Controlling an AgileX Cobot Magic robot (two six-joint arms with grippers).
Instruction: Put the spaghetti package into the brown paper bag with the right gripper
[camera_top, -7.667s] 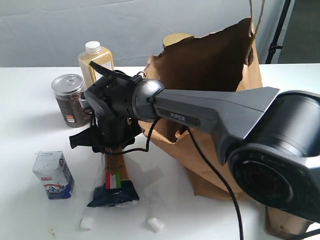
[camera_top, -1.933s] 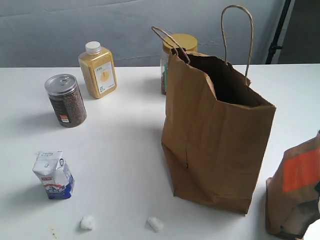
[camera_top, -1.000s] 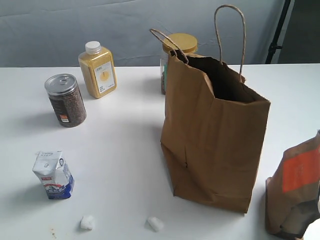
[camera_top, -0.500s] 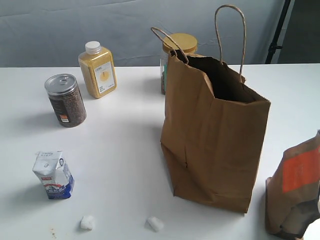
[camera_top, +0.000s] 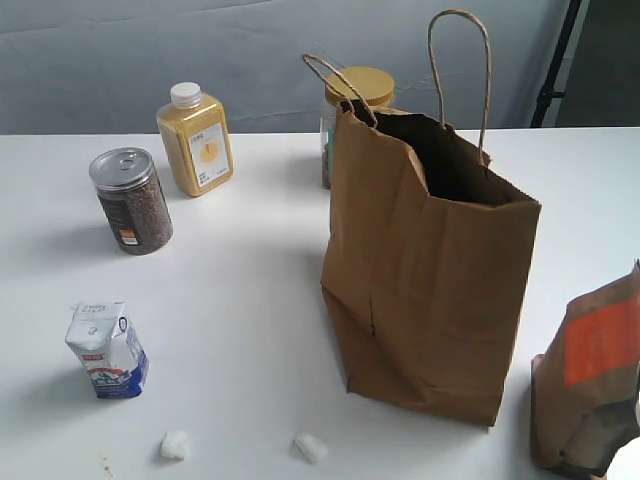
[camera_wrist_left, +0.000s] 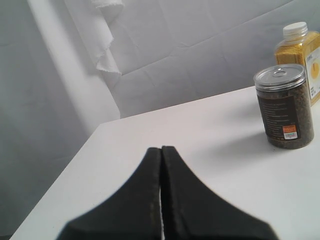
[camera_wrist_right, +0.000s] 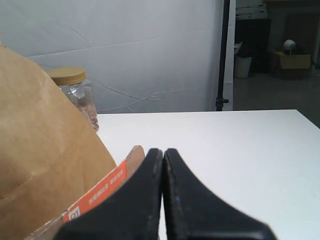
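The brown paper bag (camera_top: 430, 270) stands upright in the middle of the table, mouth open, both cord handles up; its side also fills one edge of the right wrist view (camera_wrist_right: 45, 165). The spaghetti package shows in no view; the dark inside of the bag is all I see through its mouth. My right gripper (camera_wrist_right: 163, 151) is shut with nothing between its fingers, close beside the smaller bag. My left gripper (camera_wrist_left: 161, 149) is shut and empty too, over bare table away from the bag. Neither arm appears in the exterior view.
A smaller brown bag with an orange patch (camera_top: 595, 375) stands at the right edge. A dark seed jar (camera_top: 130, 200), a yellow bottle (camera_top: 195, 140), a gold-lidded jar (camera_top: 352, 100) behind the big bag, a small white-and-blue carton (camera_top: 107, 350) and two white lumps (camera_top: 310, 447) lie around.
The right arm and the spaghetti package, seen beside the bag 7.7 s ago, have left the exterior view. The bag now stands upright. Nothing moved in the last second.
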